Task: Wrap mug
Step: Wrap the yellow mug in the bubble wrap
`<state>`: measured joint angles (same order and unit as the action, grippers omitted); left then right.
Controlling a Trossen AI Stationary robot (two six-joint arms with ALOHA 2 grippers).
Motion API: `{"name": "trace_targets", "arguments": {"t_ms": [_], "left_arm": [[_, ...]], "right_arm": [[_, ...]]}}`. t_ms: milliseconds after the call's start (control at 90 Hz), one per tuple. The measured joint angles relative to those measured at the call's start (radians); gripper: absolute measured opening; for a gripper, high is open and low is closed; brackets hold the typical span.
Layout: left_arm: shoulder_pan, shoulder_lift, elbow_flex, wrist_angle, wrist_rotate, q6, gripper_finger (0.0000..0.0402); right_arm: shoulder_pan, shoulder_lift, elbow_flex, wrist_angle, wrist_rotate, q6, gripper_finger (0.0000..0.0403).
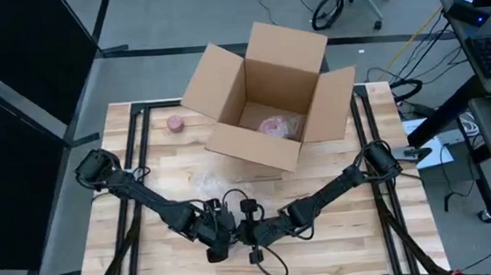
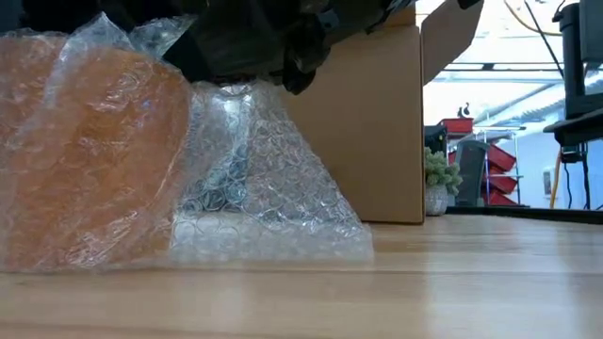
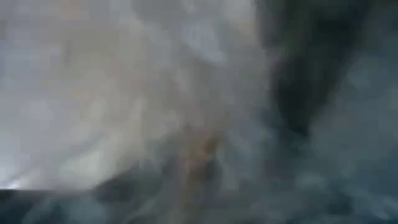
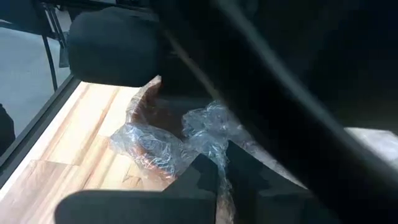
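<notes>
Mug [image 2: 89,151], orange and likely fragile, sits in soft, slippery bubble wrap [image 2: 264,188]; right gripper [image 4: 217,171] seems pinching a fold, left jaws cannot be told.

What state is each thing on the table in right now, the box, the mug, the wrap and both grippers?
Box: flaps open, a wrapped pink item inside.
Mug: orange, covered in bubble wrap.
Bubble wrap: loose end spread on the table.
Pink object: bare, left of the box.
Left gripper: at the bundle, fingers hidden.
Right gripper: pinching the wrap.
</notes>
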<state>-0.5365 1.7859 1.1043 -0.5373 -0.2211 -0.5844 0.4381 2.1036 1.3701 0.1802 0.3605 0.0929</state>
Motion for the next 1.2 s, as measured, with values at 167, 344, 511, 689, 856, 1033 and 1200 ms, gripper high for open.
{"name": "trace_targets", "arguments": {"t_ms": [167,344,511,689,856,1033,1200], "left_arm": [[0.002,0.001,0.001,-0.008,0.012,-0.009,0.0034],[0.002,0.001,0.001,-0.009,0.012,-0.008,0.0034],[0.001,0.001,0.001,-0.007,0.012,-0.008,0.0034],[0.0,0.001,0.001,-0.006,0.011,-0.008,0.0034],[0.0,0.001,0.001,-0.003,0.01,-0.007,0.0034],[-0.002,0.001,0.001,-0.001,0.007,0.0,0.0033],[-0.001,0.001,0.001,-0.002,0.006,0.0,0.003]], "right_arm": [[0.0,0.0,0.0,0.003,0.001,0.001,0.0],[0.002,0.0,0.0,0.009,0.002,0.019,0.0],[0.002,0.0,-0.001,0.021,0.003,0.118,0.0],[0.006,-0.006,-0.002,0.025,0.003,0.1,0.0017],[0.015,-0.024,-0.003,0.01,0.007,0.052,0.0085],[0.026,-0.077,-0.006,-0.06,0.006,-0.001,0.017],[0.027,-0.148,0.021,-0.202,-0.006,-0.002,0.0211]]}}
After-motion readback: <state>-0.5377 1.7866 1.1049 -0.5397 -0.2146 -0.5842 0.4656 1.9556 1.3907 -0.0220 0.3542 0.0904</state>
